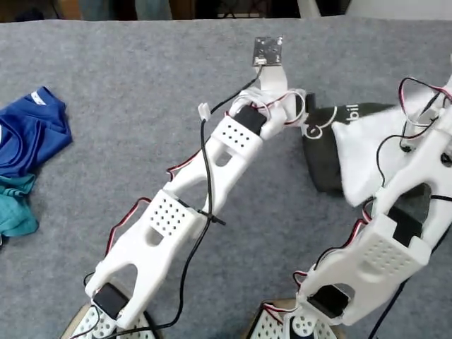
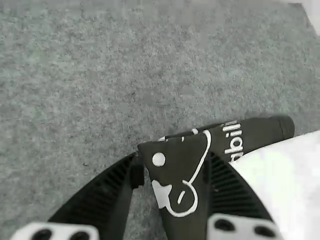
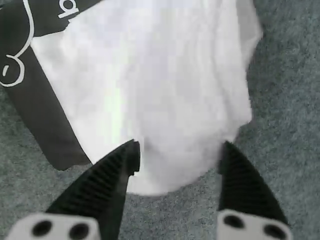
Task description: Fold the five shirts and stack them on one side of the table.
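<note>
A folded black shirt (image 1: pixel 321 152) with white print lies right of centre, and a white shirt (image 1: pixel 367 148) lies on top of its right part. My left gripper (image 2: pixel 172 162) is open, with the black shirt's (image 2: pixel 185 180) printed corner between its fingers. In the high view the left gripper (image 1: pixel 293 113) sits at that shirt's far left corner. My right gripper (image 3: pixel 180 150) is open and straddles the near edge of the white shirt (image 3: pixel 150 75). The black shirt (image 3: pixel 35 100) shows from under it on one side.
A blue shirt (image 1: pixel 32 131) lies crumpled at the table's left edge, with a teal shirt (image 1: pixel 14 205) just in front of it. Grey felt (image 1: pixel 127 70) covers the table. The right arm (image 1: pixel 395 240) stands over the table's right side.
</note>
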Controlling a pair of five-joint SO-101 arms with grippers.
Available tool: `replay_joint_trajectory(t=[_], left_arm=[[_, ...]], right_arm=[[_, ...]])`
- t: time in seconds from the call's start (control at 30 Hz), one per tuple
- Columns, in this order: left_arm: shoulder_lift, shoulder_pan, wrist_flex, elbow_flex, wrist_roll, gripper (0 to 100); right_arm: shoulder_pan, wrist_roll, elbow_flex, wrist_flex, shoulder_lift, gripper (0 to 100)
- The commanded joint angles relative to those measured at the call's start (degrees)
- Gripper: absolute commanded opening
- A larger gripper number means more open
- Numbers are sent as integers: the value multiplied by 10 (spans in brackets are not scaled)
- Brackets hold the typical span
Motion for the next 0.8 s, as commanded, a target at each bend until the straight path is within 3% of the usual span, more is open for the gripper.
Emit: replay_joint_trajectory(t=[0.0, 0.33, 0.53, 0.77], left_arm=[[-40, -32, 38, -73, 7, 220], [-40, -168, 251, -227, 6, 220], [-41, -296, 345, -228, 6, 220], [-33, -442, 444, -222, 5, 222]], right_arm=[[-4, 3, -7, -1, -36, 521], [-33, 3, -1, 4, -20, 507], [-132, -1, 15, -17, 13, 328], [-151, 2, -8, -48, 87, 109]])
